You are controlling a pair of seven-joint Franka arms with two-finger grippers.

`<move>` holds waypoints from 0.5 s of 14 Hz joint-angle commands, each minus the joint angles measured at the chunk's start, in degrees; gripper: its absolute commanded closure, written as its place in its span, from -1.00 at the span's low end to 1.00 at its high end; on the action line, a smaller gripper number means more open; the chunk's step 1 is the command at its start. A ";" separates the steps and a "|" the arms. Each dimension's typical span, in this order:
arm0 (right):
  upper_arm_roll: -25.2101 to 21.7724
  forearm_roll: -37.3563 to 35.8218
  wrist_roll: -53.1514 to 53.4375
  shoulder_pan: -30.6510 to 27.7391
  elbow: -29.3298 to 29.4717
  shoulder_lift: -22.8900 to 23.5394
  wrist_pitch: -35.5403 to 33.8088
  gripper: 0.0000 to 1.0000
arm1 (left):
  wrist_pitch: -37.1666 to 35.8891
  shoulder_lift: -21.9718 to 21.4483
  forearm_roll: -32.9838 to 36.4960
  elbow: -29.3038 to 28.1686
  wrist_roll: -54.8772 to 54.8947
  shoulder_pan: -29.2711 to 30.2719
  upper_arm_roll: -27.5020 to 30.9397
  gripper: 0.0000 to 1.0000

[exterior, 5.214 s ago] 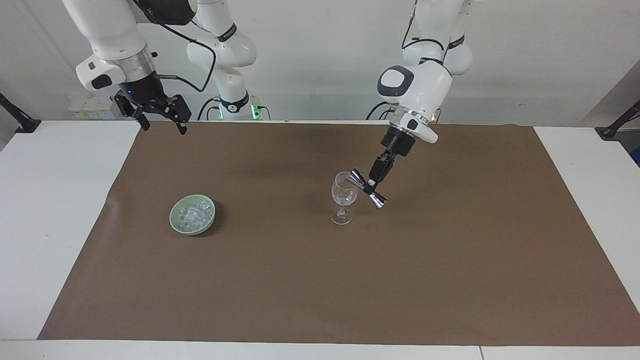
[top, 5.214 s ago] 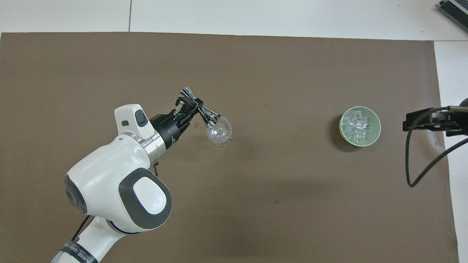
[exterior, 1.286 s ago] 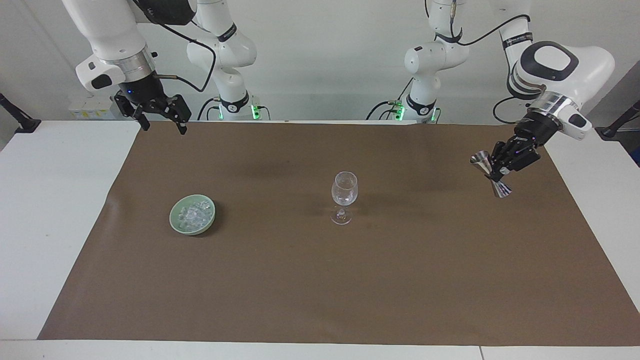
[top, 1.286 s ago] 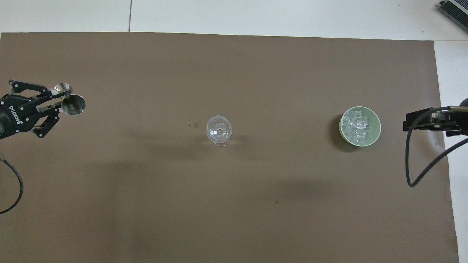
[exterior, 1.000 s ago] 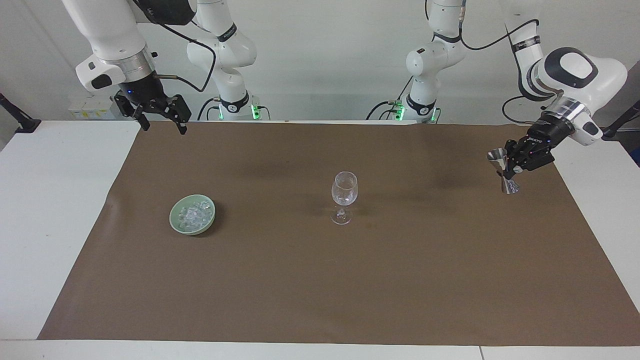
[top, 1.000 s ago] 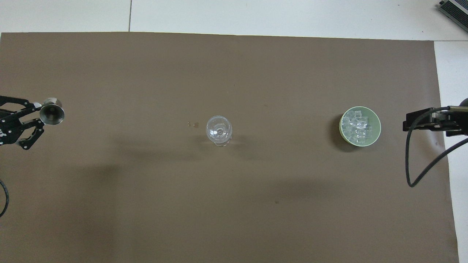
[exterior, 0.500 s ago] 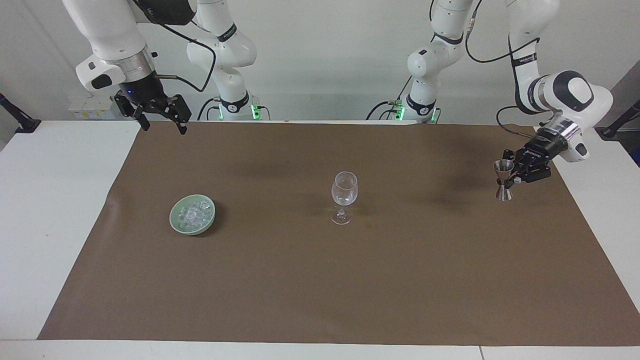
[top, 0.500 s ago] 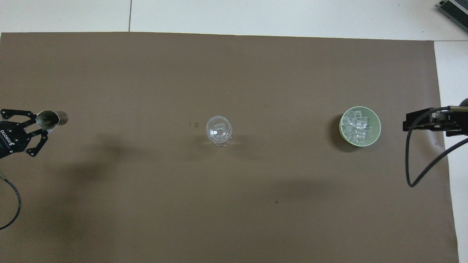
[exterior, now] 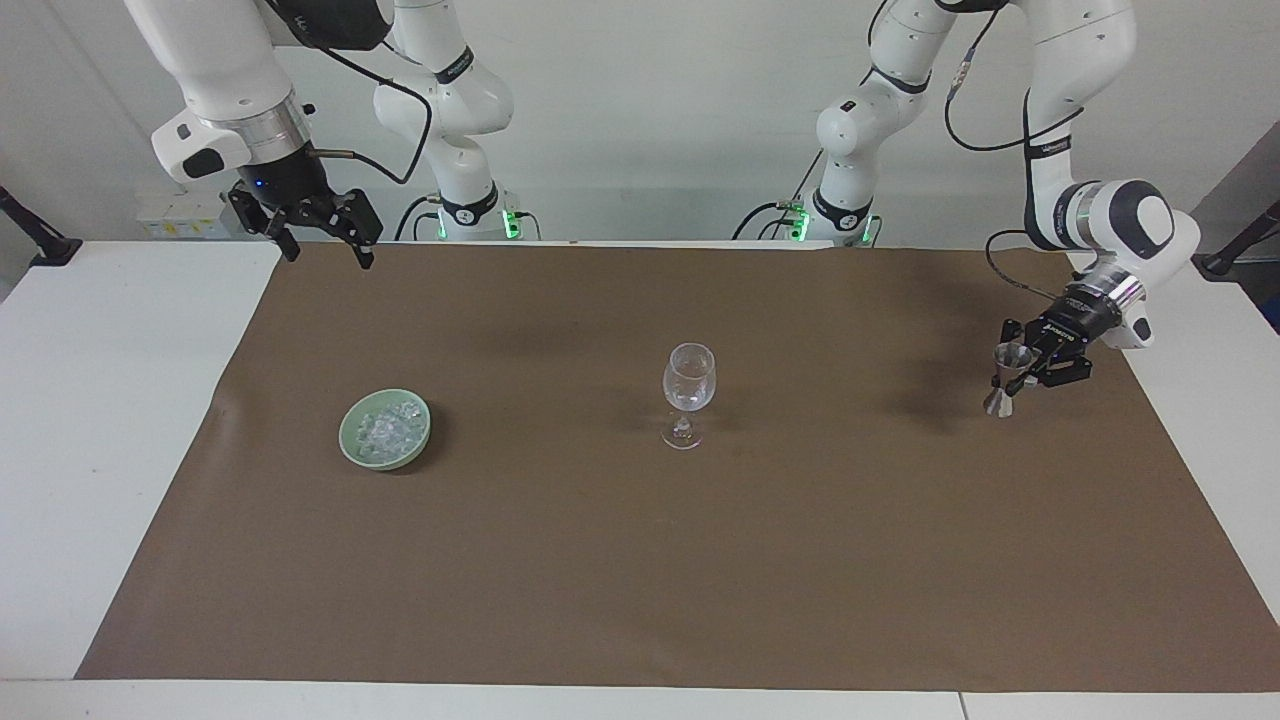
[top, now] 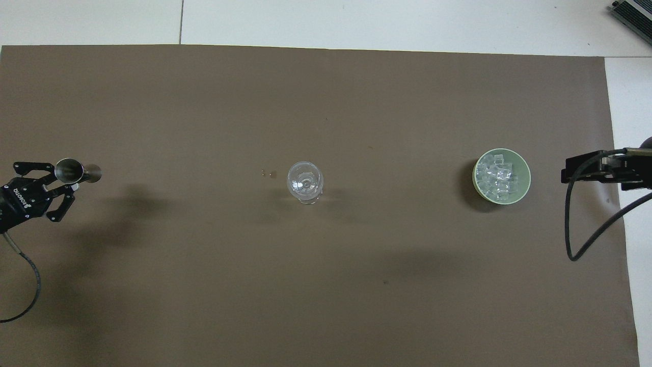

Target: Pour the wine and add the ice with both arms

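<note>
Facing view: we see the left pincer [exterior: 1026,374] clamping the jigger [exterior: 1005,380] upright, held above the counter [exterior: 1180,420] near its left-arm edge. Right pincer [exterior: 318,235] waits open; ice [exterior: 388,430] fills the bowl [exterior: 352,445].

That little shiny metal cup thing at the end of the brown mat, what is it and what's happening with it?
It is a jigger, a polished steel measure shaped like two small cones joined at a narrow waist, one open mouth facing up. It is held upright over the left arm's end of the brown mat, its base well clear of the surface. The left gripper is shut on its waist. Whether anything is inside cannot be seen.
</note>
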 commanded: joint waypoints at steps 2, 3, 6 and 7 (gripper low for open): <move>0.02 0.90 -1.88 -0.30 -1.26 -1.34 -0.21 -1.00 | -2.51 3.97 -1.44 2.41 -4.64 2.13 -0.60 1.00; 0.02 0.90 -1.88 -0.30 -1.26 -1.34 -0.21 -1.00 | -2.78 4.58 -1.80 2.67 -4.82 2.39 -0.60 1.00; 0.02 0.81 -1.88 -0.30 -1.26 -1.34 -0.21 -1.00 | -2.43 5.81 -2.50 2.76 -6.13 2.40 -0.60 1.00; 0.02 0.90 -1.88 -0.30 -1.26 -1.34 -0.21 -1.00 | -2.34 5.99 -3.20 2.76 -6.75 2.40 -0.52 1.00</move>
